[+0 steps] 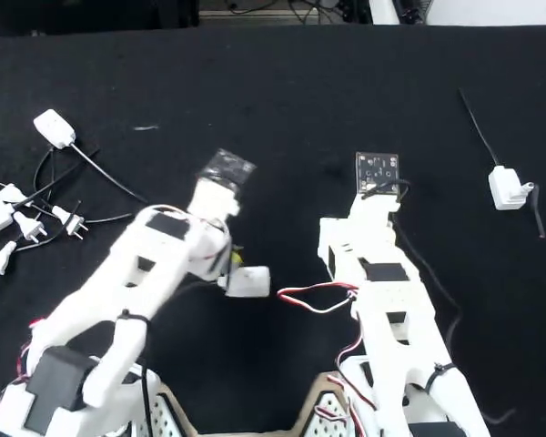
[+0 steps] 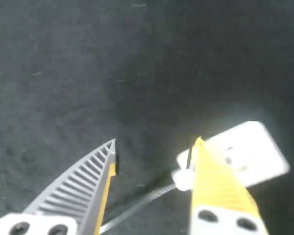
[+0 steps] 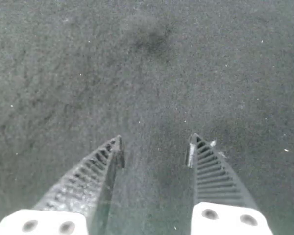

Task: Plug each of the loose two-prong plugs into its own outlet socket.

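- Socket block: white, on the black table cloth near the table's middle and close to the arms' bases, right at the left claw.
- Key relation: block sits on the yellow finger side of the left claw, partly hidden behind that finger, with one end poking into the gap. Not centred between the fingers.
- Long axis: in the high view it runs roughly across the table, side to side.
- Thin cord leaves that end of the block and runs through the gap toward the wrist.
- Left claw: released, fingers spread, gripping nothing. Looks like it needs a shift toward the yellow-finger side before closing.
- Loose plugs: bunched at the table's left edge with tangled black cords, well apart from both claws. Left arm is the nearer one.
- Right claw: released, fingers apart over bare cloth, near the table's middle.
- Second white block with a black cord sits far right, nearer the right arm. Another white block lies beyond the plug bunch.
- Materials: block is smooth hard plastic, a rounded rectangle with small holes in its face. Plugs are small and white with thin metal prongs.
- Fingers: tapered, ribbed on the inner faces. Left pair is one grey and one yellow, right pair dark.
- Cloth: matte, felt-like, speckled with lint.
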Robot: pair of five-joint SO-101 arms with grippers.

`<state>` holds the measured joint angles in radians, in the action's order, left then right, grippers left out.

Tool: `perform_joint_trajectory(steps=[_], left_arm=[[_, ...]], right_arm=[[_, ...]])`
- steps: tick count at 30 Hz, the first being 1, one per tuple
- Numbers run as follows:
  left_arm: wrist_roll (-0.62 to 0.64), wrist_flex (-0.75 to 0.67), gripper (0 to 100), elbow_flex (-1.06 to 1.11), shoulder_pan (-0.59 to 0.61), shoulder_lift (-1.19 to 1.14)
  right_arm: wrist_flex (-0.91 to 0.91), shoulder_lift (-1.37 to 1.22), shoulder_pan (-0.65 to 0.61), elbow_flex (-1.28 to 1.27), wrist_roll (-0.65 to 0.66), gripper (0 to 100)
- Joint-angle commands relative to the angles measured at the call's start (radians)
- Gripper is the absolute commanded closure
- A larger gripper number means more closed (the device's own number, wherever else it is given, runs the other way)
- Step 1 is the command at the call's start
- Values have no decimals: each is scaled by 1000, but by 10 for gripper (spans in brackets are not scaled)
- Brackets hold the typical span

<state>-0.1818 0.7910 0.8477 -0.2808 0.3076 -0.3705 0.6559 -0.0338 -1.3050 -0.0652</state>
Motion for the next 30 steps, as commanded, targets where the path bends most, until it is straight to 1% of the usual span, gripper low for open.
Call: perform_joint_trajectory(steps=[1,10,12,15,20,26,30], left_arm=[[-9,-34,758,-13,85,18],[-9,-25,758,-16,99,31],[-9,9,758,-19,87,31],[-8,89,758,-39,31,23],[-2,153,758,-93,-48,31],[-5,164,758,-162,-47,21],[-2,166,758,-160,-58,29]], right_arm=[[23,13,-8,27,-8,800],[23,13,-8,27,-8,800],[23,13,-8,27,-8,800],[23,13,-8,27,-8,800],[23,13,-8,27,-8,800],[23,13,-8,27,-8,800],[23,13,-8,28,-8,800]])
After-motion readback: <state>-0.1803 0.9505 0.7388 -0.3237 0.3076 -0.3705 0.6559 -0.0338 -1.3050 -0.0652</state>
